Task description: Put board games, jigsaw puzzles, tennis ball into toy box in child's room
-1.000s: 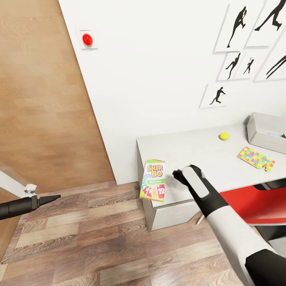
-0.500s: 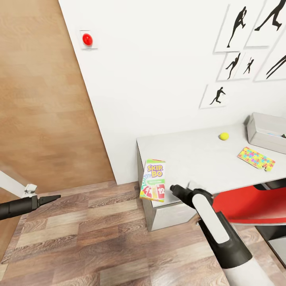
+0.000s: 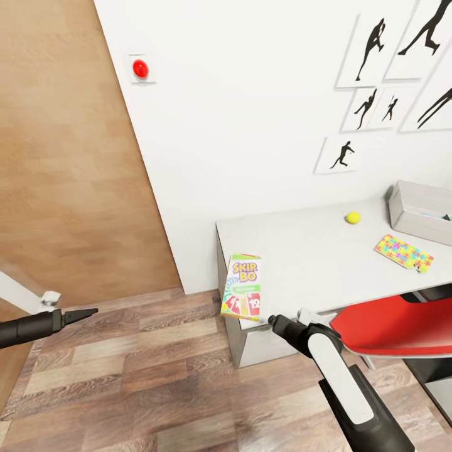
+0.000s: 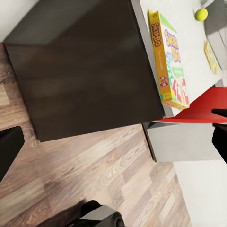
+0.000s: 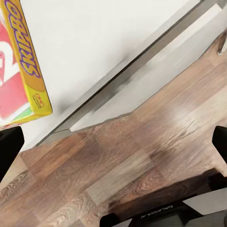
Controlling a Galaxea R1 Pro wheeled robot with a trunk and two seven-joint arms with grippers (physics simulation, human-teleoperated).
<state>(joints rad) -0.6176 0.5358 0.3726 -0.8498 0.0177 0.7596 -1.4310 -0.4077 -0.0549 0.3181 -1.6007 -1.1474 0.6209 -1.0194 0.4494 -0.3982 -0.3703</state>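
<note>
The Skip-Bo board game (image 3: 243, 286) lies flat at the near corner of the table (image 3: 307, 251), its lower end resting just short of the front edge. The right wrist view shows this from above: the yellow side of the box (image 5: 29, 66) sits within the table's lip with white tabletop beneath it.

The right gripper (image 3: 274, 321) sits just off the box's low right corner, close beside it but not touching, down in front of the table's white side. Its jaws stand wide apart and empty, the two fingertips (image 5: 9, 151) far out at either side of its own camera's picture. The forearm runs back toward the robot, angled low, with the red chair (image 3: 395, 326) right beside it, so it's tight on that side and open floor on the other.

Farther across the tabletop from that gripper: the tennis ball (image 3: 353, 218), a jigsaw puzzle (image 3: 403, 252) near the front edge, and the toy box (image 3: 419, 213) at the far end against the wall.

The left gripper (image 3: 81, 314) hangs well away over open floor by the wooden door (image 3: 69, 157), arm level, pointed toward the table. Both dark fingertips show far apart in its wrist view; its jaws stand wide open and empty.
</note>
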